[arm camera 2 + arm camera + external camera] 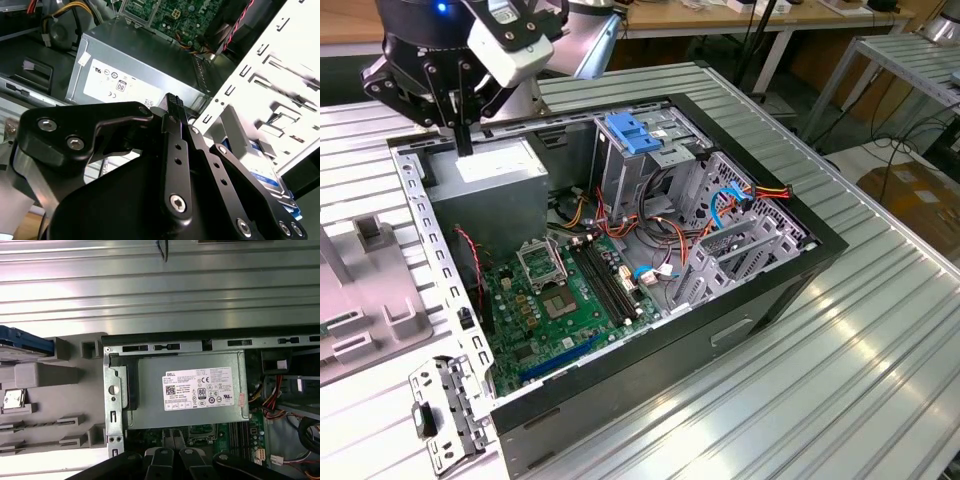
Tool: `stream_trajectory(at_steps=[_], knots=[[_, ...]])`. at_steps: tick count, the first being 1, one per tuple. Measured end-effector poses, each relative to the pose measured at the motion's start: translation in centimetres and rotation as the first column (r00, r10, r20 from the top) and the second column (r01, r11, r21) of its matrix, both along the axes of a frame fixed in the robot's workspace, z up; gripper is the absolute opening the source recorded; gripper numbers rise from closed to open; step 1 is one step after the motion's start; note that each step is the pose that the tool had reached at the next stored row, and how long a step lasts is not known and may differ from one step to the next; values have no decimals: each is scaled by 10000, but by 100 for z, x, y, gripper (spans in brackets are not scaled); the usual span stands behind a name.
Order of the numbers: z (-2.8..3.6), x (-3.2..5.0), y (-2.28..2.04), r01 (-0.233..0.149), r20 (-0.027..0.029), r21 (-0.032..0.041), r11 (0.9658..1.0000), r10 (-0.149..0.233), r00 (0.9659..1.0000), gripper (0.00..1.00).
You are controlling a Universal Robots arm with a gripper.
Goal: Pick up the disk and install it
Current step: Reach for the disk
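Observation:
The disk (266, 174) lies in a grey holder beside the computer case, and its white label and light-blue side rail show past the gripper body in the second wrist view. In the first wrist view its blue edge (24, 339) sits on that grey holder (45, 390), outside the case wall. My gripper (465, 140) hangs over the grey power-supply box (490, 185) at the case's far corner on the exterior view's left. The gripper (175, 458) looks shut with nothing in it, and one ribbed fingertip (172, 101) points at the box.
The open case (790, 290) holds a green motherboard (570, 295), loose cables and a metal drive cage (650, 165) topped by a blue bracket (633, 134). A perforated metal side frame (435, 270) runs along the case's near-left wall. Ribbed aluminium table (800, 400) surrounds everything.

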State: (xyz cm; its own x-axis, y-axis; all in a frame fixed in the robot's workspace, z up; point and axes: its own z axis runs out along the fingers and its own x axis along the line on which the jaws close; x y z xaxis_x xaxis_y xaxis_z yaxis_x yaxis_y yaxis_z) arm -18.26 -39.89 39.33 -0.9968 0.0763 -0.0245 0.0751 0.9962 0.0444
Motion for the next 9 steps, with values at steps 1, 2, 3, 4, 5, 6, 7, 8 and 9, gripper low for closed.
stream_trajectory(at_steps=[1,2,3,4,5,6,7,8,9], knots=[[0,-15,0,0,0,0,10000,0,10000,11],[0,-29,0,0,0,0,10000,0,10000,11],[0,-38,0,0,0,0,10000,0,10000,11],[0,-47,0,0,0,0,10000,0,10000,11],[0,-57,0,0,0,0,10000,0,10000,11],[0,-71,0,0,0,1,10000,0,10000,11],[0,-91,0,0,0,0,10000,0,10000,11],[0,-104,0,0,0,0,10000,0,10000,11],[0,-113,0,-1,0,0,10000,1,10000,11]])
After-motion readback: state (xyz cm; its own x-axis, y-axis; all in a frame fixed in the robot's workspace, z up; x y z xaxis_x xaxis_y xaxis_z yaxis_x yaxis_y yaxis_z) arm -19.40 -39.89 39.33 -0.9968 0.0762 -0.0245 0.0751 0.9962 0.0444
